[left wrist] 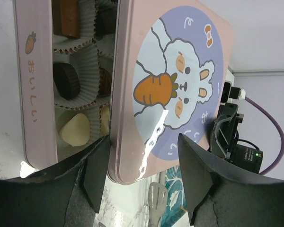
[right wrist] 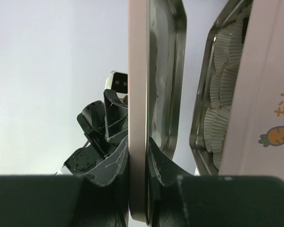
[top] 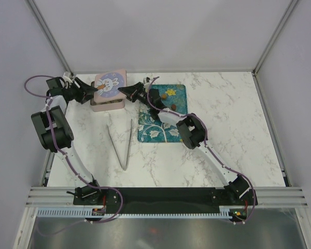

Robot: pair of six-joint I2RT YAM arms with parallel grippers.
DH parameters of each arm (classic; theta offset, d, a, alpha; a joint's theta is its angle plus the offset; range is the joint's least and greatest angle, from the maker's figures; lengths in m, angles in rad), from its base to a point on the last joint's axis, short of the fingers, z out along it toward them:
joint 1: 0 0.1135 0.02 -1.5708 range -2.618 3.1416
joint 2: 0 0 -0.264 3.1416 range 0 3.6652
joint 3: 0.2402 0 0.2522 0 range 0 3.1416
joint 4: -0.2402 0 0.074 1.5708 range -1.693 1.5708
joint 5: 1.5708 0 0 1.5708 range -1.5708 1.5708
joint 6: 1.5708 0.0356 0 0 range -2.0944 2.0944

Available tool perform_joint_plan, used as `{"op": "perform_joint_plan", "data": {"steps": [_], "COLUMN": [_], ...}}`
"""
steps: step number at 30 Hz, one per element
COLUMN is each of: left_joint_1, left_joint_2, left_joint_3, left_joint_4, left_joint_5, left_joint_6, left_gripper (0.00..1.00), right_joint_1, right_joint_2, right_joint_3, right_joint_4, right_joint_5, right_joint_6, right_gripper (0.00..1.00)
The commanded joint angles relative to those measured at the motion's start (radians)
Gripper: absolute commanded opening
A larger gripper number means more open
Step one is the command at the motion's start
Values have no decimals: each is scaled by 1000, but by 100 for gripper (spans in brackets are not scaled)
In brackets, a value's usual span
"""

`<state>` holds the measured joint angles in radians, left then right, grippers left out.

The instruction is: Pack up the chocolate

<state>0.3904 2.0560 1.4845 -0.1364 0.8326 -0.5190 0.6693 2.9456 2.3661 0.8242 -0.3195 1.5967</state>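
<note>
The right gripper [right wrist: 138,153] pinches the rim of the pink bunny lid [left wrist: 180,85], one finger pressed to each face, and holds it over the open tin [left wrist: 35,94], apart from it. The left gripper [left wrist: 143,177] is spread wide and straddles the lid's near corner; whether it touches cannot be told. The chocolate [left wrist: 66,81], in dark, brown and cream pieces, sits in paper cups [left wrist: 85,61] inside the tin. Two loose pieces [top: 166,95] lie on the teal mat [top: 147,132]. The tongs [top: 123,148] lie on the table [top: 233,129], near the mat.

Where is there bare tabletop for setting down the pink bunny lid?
Bare white marble tabletop right of the teal patterned mat. Crowded back-left: open pink tin, bunny-print lid in the right gripper, left gripper, long metal tongs.
</note>
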Motion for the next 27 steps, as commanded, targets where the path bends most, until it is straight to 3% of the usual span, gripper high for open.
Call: {"op": "perform_joint_plan", "data": {"steps": [1, 19, 27], "left_joint_1": [-1, 15, 18], "left_joint_2": [-11, -31, -59], "left_joint_3": [10, 68, 109], "left_joint_4": [21, -114, -210], "left_joint_5": [79, 33, -70], "left_joint_6": [-16, 76, 139], "left_gripper": [67, 71, 72], "right_joint_1": [10, 6, 7], "right_joint_2": [-22, -75, -76], "right_joint_3": [42, -7, -4], "right_joint_4": [138, 153, 144], "right_joint_5": [-36, -62, -61], "right_joint_6": [37, 11, 3], "right_gripper": [0, 0, 0]}}
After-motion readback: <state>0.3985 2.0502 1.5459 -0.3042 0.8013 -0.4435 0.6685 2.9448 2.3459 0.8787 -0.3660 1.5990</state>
